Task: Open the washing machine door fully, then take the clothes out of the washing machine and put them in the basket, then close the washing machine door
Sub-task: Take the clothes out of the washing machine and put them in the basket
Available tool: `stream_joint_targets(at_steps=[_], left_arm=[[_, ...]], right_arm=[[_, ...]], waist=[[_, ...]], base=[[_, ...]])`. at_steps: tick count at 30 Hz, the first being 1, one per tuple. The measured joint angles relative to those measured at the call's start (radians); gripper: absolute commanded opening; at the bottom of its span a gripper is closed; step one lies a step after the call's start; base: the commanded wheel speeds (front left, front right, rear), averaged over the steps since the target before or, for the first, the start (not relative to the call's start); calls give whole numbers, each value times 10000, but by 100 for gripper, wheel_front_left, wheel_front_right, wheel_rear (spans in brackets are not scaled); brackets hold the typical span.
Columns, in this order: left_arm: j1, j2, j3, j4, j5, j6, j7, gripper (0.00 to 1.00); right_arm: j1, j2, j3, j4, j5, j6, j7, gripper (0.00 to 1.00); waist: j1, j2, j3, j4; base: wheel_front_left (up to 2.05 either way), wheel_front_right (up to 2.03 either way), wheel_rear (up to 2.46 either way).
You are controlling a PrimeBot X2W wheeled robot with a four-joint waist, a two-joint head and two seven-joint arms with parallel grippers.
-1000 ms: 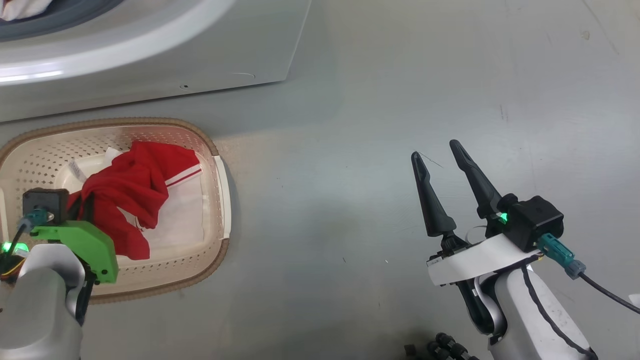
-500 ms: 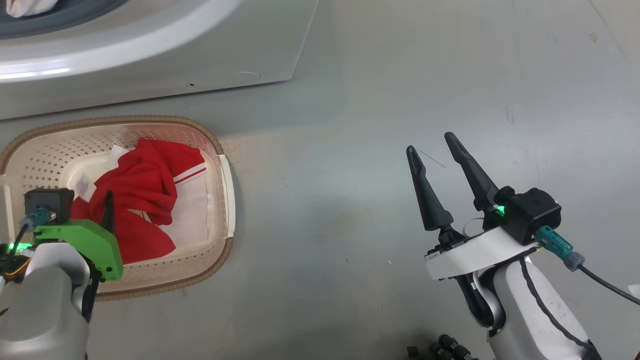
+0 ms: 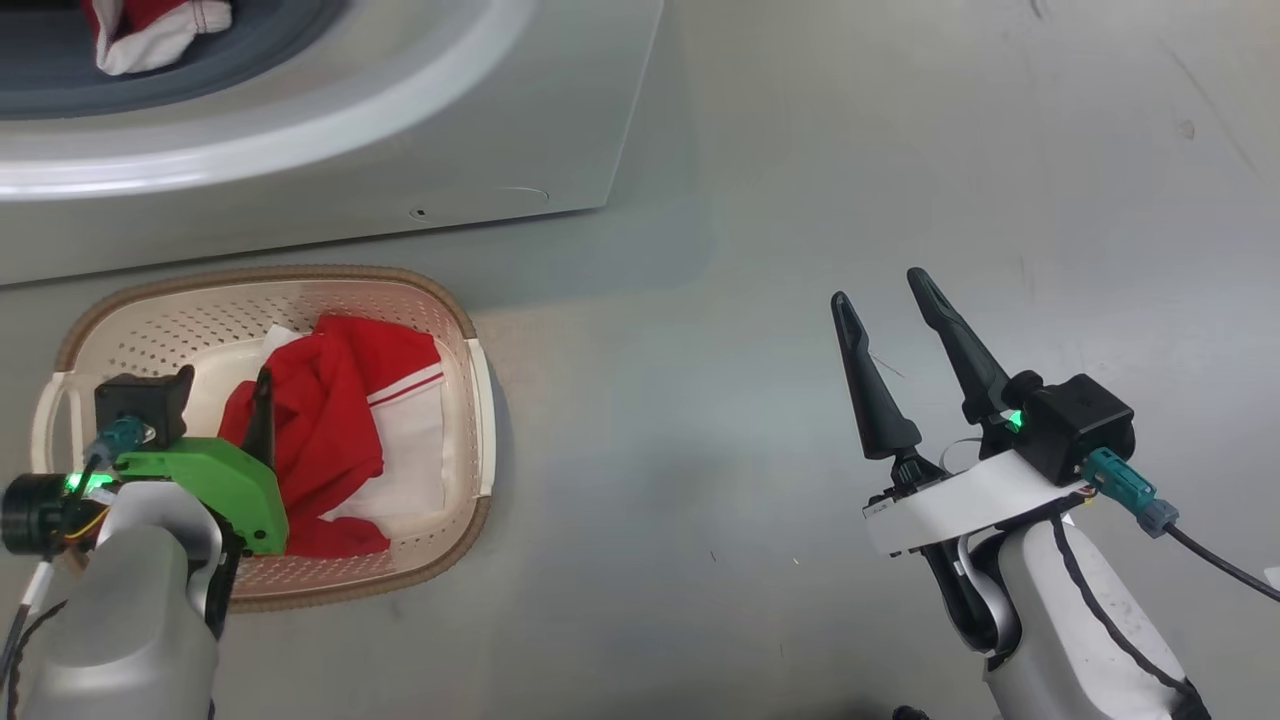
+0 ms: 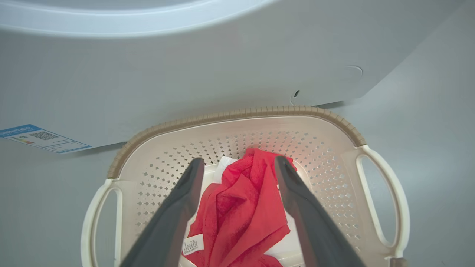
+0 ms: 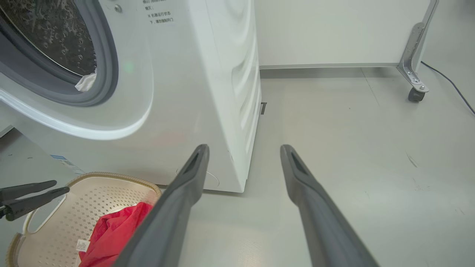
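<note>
red clothes (image 4: 243,207) in basket (image 4: 349,128) — below spread left tool (image 4: 239,170)

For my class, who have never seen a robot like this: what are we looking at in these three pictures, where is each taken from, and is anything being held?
This is a wheeled robot with two arms, each ending in two long dark fingers. The head view looks down from its head at the grey floor. The other two come from cameras on its wrists, looking along the fingers.

On the floor stands a white washing machine, and in front of it a cream basket with a brown rim. A red and white garment lies in the basket. Another piece of red and white cloth sits at the drum opening.

The left gripper hangs over the basket with its fingers spread either side of the garment, not pinching it. The right gripper is open over bare floor. Nothing is held.
</note>
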Motion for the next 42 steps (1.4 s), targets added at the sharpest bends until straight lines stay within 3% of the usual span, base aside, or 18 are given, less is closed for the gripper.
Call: stream_joint_targets(at_steps=[22,42], left_arm=[[-65,-700,-721,-823,274,-196,-360,100],[1962,-1026,-90,-3440,-291,-203,-385,100]], right_arm=[[496,-65,-721,418,17,13,0,100],[1784,-123,-1126,441,125,17,0,100]], waist=[[0,0,-2174,1217],[0,0,-4205,2239]], base=[[0,0,0],[0,0,0]])
